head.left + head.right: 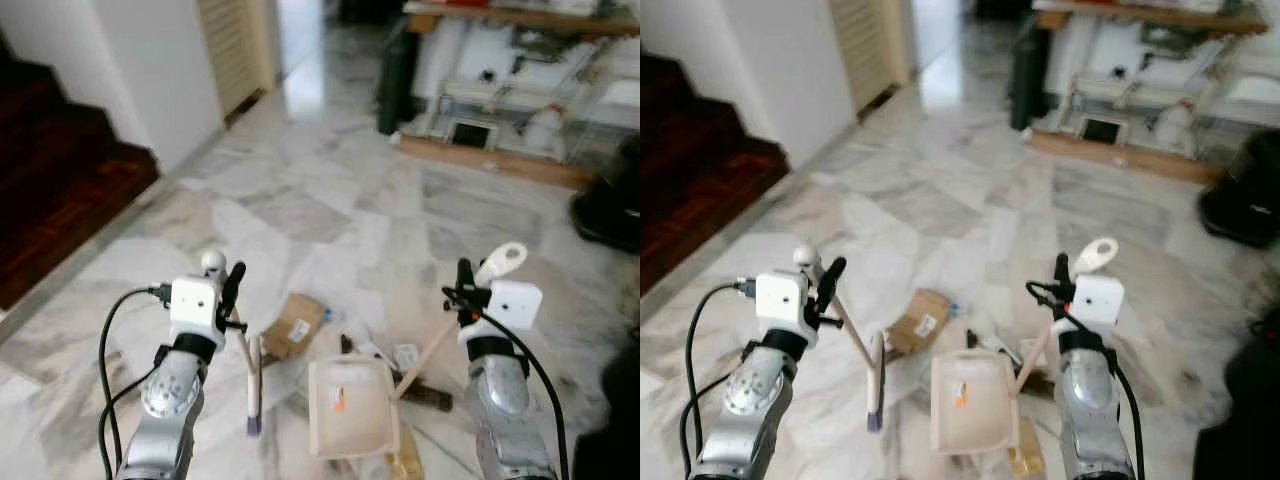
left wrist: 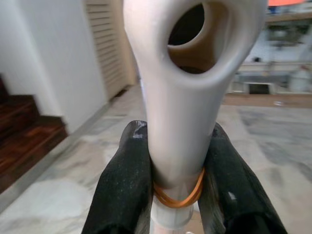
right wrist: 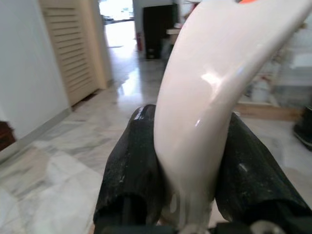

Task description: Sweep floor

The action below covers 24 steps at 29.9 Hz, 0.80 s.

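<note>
Left gripper (image 1: 232, 285) is up at chest height, its two black fingers (image 2: 122, 190) pressed tight on either side of the broom handle (image 2: 178, 97), and the wrist view shows an orange rubber band (image 2: 178, 197) wrapped round the handle just between them. From that grip the broom handle slants down and inward to the broom head (image 1: 254, 385), which stands on the marble floor (image 1: 300, 190) below and just right of the gripper. Over on the other side, the right gripper (image 1: 464, 280) is clamped the same way, black fingers (image 3: 131, 170) squeezing the dustpan handle (image 3: 204, 97), whose looped end pokes up above the wrist. That handle runs down and inward to the cream dustpan (image 1: 348, 405), sitting on the floor between the two arms, lower than both grippers and closer to the right one. Just beyond the dustpan's far edge lies the litter: a flattened cardboard piece (image 1: 293, 328) near the broom head, a small white wrapper (image 1: 405, 355) and a dark scrap (image 1: 428, 397) beside the dustpan handle. Far off to the left of the left gripper, dark wooden stairs (image 1: 50, 180) rise beside a white wall (image 1: 150, 60); ahead of the right gripper, cluttered shelving (image 1: 520, 90) lines the back of the room.
</note>
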### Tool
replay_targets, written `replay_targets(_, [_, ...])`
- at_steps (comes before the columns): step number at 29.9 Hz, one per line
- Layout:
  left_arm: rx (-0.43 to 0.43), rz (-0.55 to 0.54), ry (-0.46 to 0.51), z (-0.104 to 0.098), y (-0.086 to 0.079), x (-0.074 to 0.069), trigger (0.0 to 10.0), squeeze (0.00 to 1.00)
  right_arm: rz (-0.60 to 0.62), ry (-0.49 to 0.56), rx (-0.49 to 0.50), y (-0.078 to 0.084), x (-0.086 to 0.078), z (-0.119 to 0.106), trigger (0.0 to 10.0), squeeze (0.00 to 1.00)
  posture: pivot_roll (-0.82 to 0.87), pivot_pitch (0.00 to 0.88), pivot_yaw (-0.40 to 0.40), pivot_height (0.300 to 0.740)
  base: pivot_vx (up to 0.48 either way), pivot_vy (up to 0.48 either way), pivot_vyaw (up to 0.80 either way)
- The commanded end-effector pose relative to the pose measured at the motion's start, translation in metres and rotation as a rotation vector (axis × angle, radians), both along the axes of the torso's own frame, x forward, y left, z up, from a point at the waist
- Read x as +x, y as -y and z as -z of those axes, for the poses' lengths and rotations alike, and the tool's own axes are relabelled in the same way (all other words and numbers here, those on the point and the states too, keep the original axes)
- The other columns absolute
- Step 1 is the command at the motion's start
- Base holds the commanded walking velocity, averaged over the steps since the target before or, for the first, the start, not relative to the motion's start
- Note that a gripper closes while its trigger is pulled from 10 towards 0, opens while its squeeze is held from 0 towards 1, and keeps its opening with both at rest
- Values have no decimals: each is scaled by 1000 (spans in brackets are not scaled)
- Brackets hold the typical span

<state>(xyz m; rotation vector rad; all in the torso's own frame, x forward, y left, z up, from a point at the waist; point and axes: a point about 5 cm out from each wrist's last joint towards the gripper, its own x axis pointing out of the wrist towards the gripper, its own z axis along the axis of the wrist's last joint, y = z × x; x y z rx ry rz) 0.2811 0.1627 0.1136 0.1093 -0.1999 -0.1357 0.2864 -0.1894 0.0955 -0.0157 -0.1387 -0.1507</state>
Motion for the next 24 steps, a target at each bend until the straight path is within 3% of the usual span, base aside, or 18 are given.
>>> replay_targets(1, [18, -12, 45, -10, -4, 1, 10000, 0, -11, 57, -1, -3, 2, -13, 10000, 0, 41, 13, 30, 740, 0, 0, 800])
replay_targets(24, [16, -5, 34, -4, 0, -5, 10000, 0, -19, 46, 4, -1, -1, -10, 10000, 0, 41, 0, 21, 740, 0, 0, 800])
